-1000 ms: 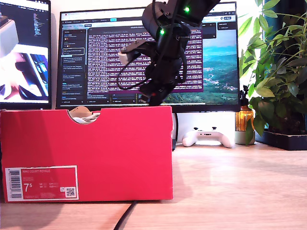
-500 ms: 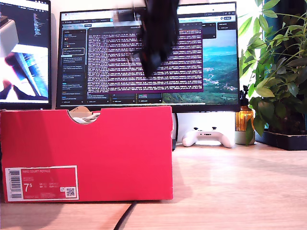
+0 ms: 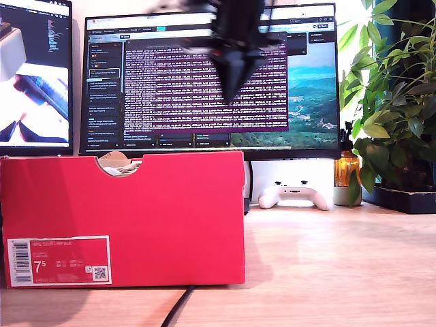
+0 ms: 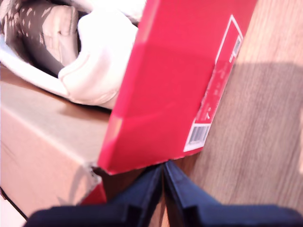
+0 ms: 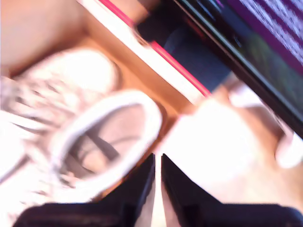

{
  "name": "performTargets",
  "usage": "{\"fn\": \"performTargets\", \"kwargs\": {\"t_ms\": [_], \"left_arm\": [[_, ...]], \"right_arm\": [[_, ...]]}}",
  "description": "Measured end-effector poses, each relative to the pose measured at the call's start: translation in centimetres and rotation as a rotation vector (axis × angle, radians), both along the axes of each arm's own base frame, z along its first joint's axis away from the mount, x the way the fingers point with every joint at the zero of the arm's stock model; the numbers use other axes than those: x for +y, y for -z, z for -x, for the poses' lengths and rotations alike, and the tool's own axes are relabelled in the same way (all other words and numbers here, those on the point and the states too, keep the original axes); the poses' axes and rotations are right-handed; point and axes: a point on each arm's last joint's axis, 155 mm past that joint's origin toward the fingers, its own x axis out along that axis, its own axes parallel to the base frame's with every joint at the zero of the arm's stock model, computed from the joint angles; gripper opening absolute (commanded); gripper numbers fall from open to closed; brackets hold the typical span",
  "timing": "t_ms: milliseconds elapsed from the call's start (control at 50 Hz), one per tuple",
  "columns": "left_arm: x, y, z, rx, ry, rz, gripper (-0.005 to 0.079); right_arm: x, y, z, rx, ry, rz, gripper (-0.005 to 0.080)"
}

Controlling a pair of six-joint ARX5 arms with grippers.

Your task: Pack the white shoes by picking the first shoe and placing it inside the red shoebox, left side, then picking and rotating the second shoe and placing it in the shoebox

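White shoes [image 5: 90, 137] lie inside the red shoebox [image 3: 136, 218], which stands on the wooden bench [image 3: 327, 266] at the exterior view's left, its barcode label [image 3: 58, 260] facing that camera; through the half-round notch in the box's top edge only a sliver of the contents shows; the first wrist view looks down on a white heel [image 4: 97, 61] resting against the inner wall of the box, and the second wrist view, heavily blurred, shows a shoe's open collar and laces within the box; my first gripper [image 4: 164, 182] hangs above the box's outer corner with its jaws pressed together, holding nothing; my second gripper [image 5: 157, 177] hangs over the box's edge with its jaws nearly together, a thin gap between them, also empty; an arm [image 3: 235, 48] appears as a dark blur high before the monitor [image 3: 211, 82] in the exterior view; a white game controller [image 3: 296, 195] sits on the bench beneath the monitor, beside a leafy plant [image 3: 392, 102] at the exterior view's right.
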Motion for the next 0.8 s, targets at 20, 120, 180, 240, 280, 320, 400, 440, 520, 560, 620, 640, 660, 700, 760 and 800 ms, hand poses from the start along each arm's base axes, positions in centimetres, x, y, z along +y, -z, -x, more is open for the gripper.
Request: {"fn": "performTargets", "kwargs": {"t_ms": [20, 120, 180, 240, 280, 320, 400, 440, 520, 560, 620, 640, 660, 700, 760, 800], "left_arm": [[0.1, 0.1, 0.0, 0.002, -0.003, -0.005, -0.0011], [0.7, 0.8, 0.8, 0.04, -0.005, -0.032, -0.0011], [1.0, 1.3, 1.3, 0.066, -0.006, -0.049, -0.0011], [1.4, 1.6, 1.6, 0.084, -0.018, -0.063, -0.0011], [1.6, 1.7, 1.7, 0.092, -0.035, -0.061, -0.0011], [1.8, 1.7, 1.9, 0.098, -0.05, -0.058, -0.0011], [2.0, 1.2, 2.1, 0.095, -0.062, -0.05, -0.0011], [2.0, 0.5, 2.1, 0.087, -0.069, -0.038, -0.0011], [1.4, -2.3, 1.2, 0.02, -0.082, 0.022, -0.0011], [1.0, -4.1, 0.6, -0.023, -0.089, 0.062, -0.0011], [0.6, -6.3, 0.3, -0.061, -0.107, 0.128, -0.0011], [0.4, -6.9, 0.2, -0.076, -0.104, 0.143, -0.0011], [0.3, -7.4, 0.1, -0.092, -0.102, 0.154, -0.0011], [0.1, -8.5, -0.2, -0.116, -0.122, 0.199, -0.0011], [-0.1, -9.7, -0.5, -0.133, -0.148, 0.248, -0.0011], [-0.2, -10.3, -0.8, -0.146, -0.159, 0.273, -0.0011]], "right_arm": [[-0.1, 0.0, -0.1, 0.001, 0.004, -0.004, -0.001], [-1.4, 0.0, -0.8, 0.0, 0.035, -0.006, -0.0009], [-1.8, 0.0, -1.0, 0.001, 0.044, -0.006, -0.001], [-1.8, 0.0, -1.0, 0.004, 0.044, -0.004, -0.001], [-1.8, 0.1, -0.9, 0.007, 0.042, -0.003, -0.0009], [-1.7, 0.1, -0.8, 0.008, 0.041, -0.003, -0.0009], [-1.7, 0.1, -0.8, 0.009, 0.039, -0.002, -0.0009], [-1.7, 0.1, -0.8, 0.01, 0.039, -0.002, -0.0009], [-1.8, 0.3, -0.5, 0.022, 0.039, 0.006, -0.0009], [-1.9, 0.4, -0.4, 0.028, 0.039, 0.011, -0.0009], [-2.3, 0.6, -0.2, 0.04, 0.043, 0.018, -0.0009], [-2.3, 0.7, -0.2, 0.043, 0.044, 0.02, -0.0009], [-2.4, 0.7, -0.2, 0.046, 0.046, 0.022, -0.0009], [-2.8, 0.8, -0.1, 0.054, 0.052, 0.027, -0.0009], [-3.3, 1.1, 0.0, 0.068, 0.059, 0.036, -0.0009], [-3.7, 1.2, 0.1, 0.078, 0.065, 0.041, -0.0009]]}}
